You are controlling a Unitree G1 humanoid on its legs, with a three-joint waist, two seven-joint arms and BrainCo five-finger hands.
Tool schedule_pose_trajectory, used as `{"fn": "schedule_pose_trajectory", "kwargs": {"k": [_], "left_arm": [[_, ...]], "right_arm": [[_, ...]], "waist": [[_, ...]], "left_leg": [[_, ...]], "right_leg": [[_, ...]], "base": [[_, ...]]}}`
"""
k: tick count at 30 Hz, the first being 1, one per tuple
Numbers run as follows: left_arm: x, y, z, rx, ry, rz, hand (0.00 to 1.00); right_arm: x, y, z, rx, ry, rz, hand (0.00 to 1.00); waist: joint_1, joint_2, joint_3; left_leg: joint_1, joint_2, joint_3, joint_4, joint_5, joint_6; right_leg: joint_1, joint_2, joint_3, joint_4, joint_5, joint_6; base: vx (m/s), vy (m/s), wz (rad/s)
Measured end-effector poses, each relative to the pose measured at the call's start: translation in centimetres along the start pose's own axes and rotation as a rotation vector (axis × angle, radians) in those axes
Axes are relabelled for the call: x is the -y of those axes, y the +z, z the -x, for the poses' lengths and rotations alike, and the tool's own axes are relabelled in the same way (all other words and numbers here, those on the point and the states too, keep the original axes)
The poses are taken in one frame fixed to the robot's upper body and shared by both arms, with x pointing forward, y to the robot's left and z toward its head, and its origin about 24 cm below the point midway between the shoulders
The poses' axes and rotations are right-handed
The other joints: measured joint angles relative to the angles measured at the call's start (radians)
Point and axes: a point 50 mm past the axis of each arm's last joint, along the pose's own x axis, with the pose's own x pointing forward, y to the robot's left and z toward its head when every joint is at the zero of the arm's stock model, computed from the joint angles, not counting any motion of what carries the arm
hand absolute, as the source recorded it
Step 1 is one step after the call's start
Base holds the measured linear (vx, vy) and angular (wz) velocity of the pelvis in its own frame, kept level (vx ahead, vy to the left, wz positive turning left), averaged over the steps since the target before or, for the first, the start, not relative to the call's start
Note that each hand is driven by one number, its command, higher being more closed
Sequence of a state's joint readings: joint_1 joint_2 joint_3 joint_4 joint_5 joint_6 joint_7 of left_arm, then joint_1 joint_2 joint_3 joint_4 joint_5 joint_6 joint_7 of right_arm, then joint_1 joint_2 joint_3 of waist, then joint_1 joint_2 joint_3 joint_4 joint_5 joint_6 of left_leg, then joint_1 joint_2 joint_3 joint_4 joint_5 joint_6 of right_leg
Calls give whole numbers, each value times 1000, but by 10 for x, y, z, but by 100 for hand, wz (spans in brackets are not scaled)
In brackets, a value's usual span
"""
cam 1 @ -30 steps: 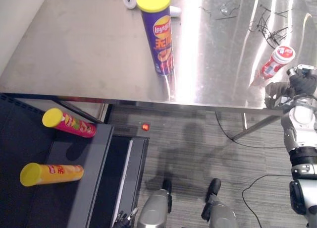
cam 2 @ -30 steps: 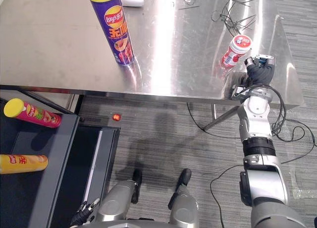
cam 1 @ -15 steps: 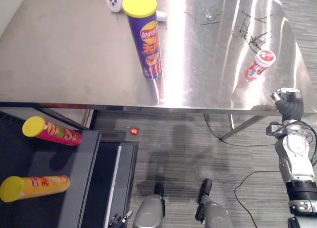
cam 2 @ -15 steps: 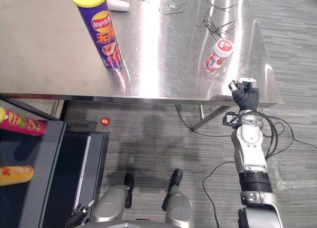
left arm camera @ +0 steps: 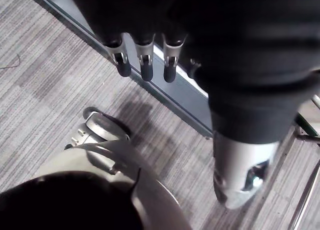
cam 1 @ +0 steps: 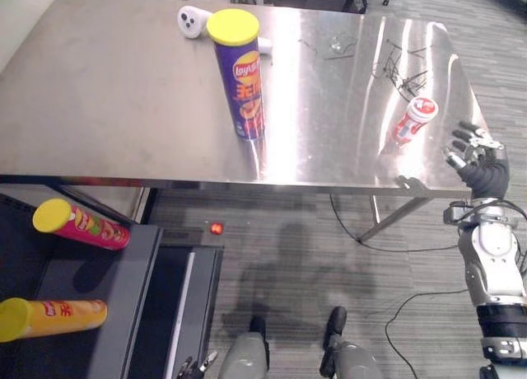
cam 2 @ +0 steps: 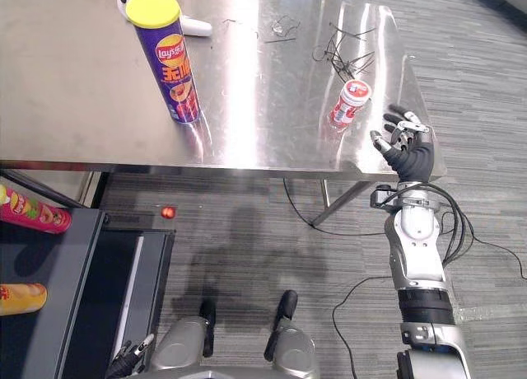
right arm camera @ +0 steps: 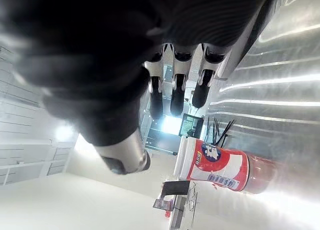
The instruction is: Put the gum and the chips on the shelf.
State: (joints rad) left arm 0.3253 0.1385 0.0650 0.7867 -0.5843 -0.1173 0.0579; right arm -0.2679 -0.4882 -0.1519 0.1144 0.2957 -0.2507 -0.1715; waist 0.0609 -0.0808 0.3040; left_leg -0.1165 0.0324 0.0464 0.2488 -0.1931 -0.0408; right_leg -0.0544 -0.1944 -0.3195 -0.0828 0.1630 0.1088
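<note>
A tall purple chips can [cam 1: 239, 74] with a yellow lid stands upright mid-table on the steel table [cam 1: 107, 107]. The red-and-white gum bottle [cam 1: 412, 119] stands near the table's right front corner. My right hand [cam 2: 405, 148] is just right of the bottle by the table's edge, apart from it, fingers spread open and empty. In the right wrist view the gum bottle [right arm camera: 220, 165] shows past the straight fingers [right arm camera: 175, 90]. My left hand [left arm camera: 145, 65] hangs low beside the dark shelf [cam 1: 123, 297], fingers relaxed and holding nothing.
On the shelf at lower left stand a pink chips can [cam 1: 78, 224] and a yellow one [cam 1: 49, 317]. A white object [cam 1: 191, 21] and black wires [cam 1: 395, 66] sit at the table's back. A red light [cam 1: 216, 228] glows on the carpet.
The camera has shifted. My right hand's fingers have gone from curled to spread wide, and the hand has risen at the table's right front corner. The gum bottle and chips can stay put.
</note>
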Motion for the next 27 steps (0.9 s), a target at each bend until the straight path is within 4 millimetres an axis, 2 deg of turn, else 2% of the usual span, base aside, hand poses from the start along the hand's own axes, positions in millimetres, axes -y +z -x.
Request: {"fn": "schedule_pose_trajectory", "kwargs": {"k": [9, 15, 21, 25, 27], "left_arm": [[0, -1, 0, -10, 0, 0, 0], [1, -1, 0, -16, -5, -2, 0], [3, -2, 0, -20, -14, -15, 0], [6, -2, 0, -20, -28, -22, 0], [9, -2, -1, -20, -43, -29, 0]], "right_arm": [[1, 0, -5, -8, -47, 8, 0], [3, -10, -16, -58, -94, 12, 0], [2, -15, -37, -99, -124, -3, 0], [2, 2, -61, -55, -119, 16, 0], [6, 10, -72, -38, -122, 48, 0]], "waist": [[11, 0, -2], [23, 0, -2], [30, 8, 3], [37, 26, 20], [53, 38, 35]], "left_leg": [[0, -2, -5, 1, 1, 0], [-2, -5, -13, 1, 6, 0], [-9, -8, -31, 3, 13, -1], [-30, -6, -34, 20, 13, -1], [-41, -3, -35, 33, 12, -2]], "right_leg": [[2, -1, -4, 1, 0, 0], [2, -4, -12, 5, 0, 0], [0, -9, -28, 25, -6, -8], [-24, -11, -29, 50, -13, -17], [-28, -9, -30, 52, -13, -17]], "base": [[-2, 0, 0], [0, 0, 3], [-24, 3, 9], [-41, 5, 3], [-35, -6, 0]]}}
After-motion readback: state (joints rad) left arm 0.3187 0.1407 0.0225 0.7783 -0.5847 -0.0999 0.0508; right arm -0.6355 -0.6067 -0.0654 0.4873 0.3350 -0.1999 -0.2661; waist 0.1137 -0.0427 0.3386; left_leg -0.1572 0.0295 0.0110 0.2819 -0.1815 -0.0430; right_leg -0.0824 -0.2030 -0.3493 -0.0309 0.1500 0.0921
